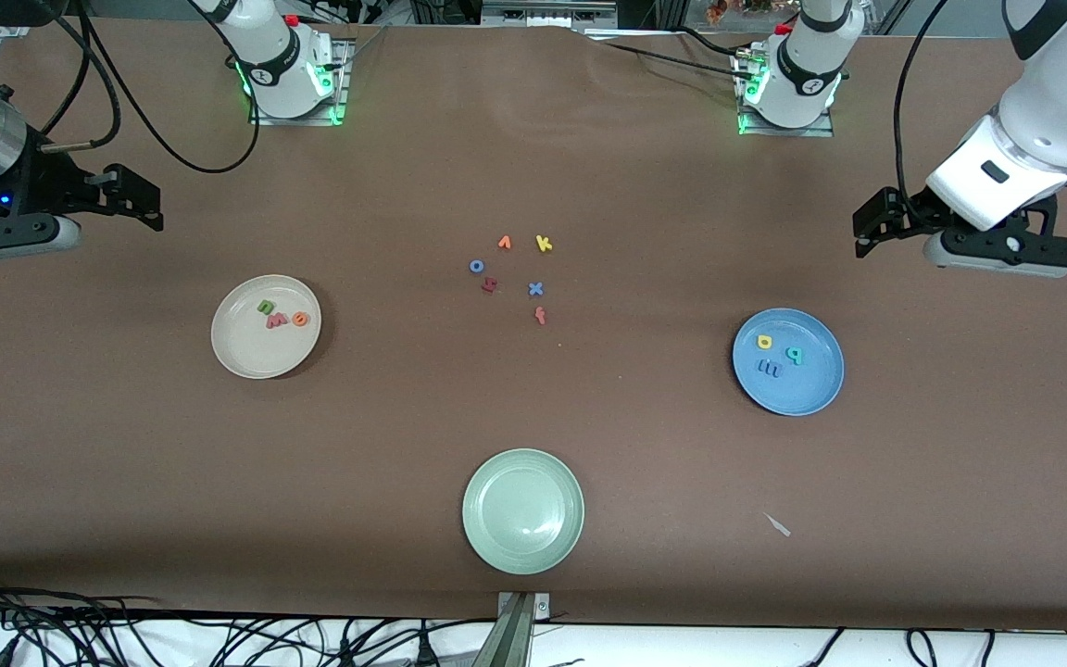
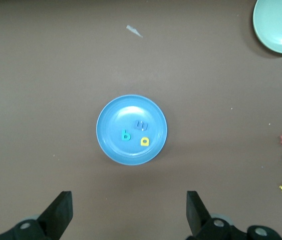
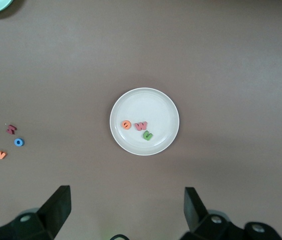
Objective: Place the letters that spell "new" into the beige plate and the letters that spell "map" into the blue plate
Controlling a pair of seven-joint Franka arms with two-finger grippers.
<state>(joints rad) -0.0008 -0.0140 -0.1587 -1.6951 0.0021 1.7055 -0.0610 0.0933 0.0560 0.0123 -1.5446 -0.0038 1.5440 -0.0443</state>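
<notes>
n, w, e [image 1: 279, 318] in beige plate [image 1: 237, 357], m, a, p [image 1: 777, 355] in blue plate [image 1: 816, 389]

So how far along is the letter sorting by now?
It looks finished. The green n, red w and orange e lie in the beige plate; the m, p and a lie in the blue plate. Both pincers, left and right, are open and empty. Other letters still lie loose on the table.

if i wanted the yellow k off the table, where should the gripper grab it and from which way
Come straight down from above: the yellow k lies flat on the table, too thin for a side approach. Close the fingers across its straight stem rather than the splayed legs, probably the firmest pinch. The orange v lies beside it but apart, so open fingers should fit.
</notes>
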